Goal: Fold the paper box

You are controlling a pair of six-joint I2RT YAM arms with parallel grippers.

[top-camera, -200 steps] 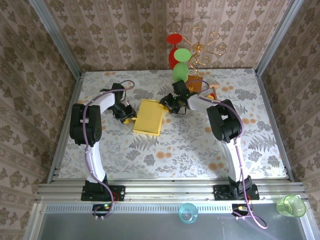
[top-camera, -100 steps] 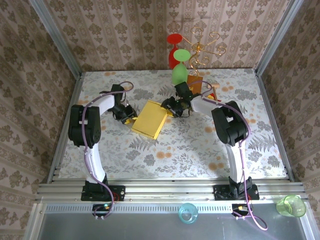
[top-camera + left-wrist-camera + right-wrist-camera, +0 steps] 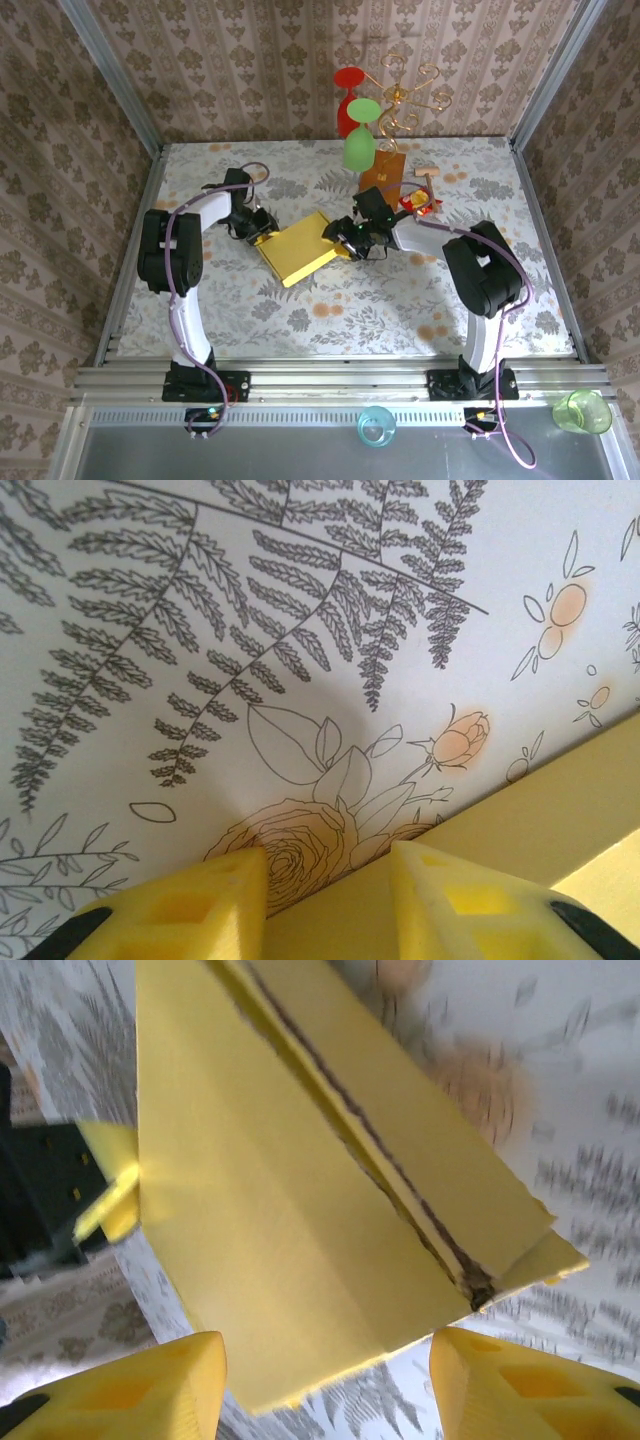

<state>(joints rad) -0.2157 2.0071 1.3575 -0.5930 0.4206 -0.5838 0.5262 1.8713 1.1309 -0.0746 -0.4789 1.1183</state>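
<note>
The right gripper [image 3: 325, 1380] is gaping wide, gripping nothing, at the paper box's [image 3: 295, 251] 3 o'clock corner. The left gripper [image 3: 330, 880] is straddling its 10 o'clock corner with fingers partly apart; I cannot tell whether it is gripping.

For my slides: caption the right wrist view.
Right end effector, open, framing the near end of the flat yellow paper box.

paper box [image 3: 297, 250] swung further askew on the tabletop [image 3: 350, 300], right hand [image 3: 340, 238] drawn nearer, away from the wooden block [image 3: 383, 172], its jaws now wider
</note>
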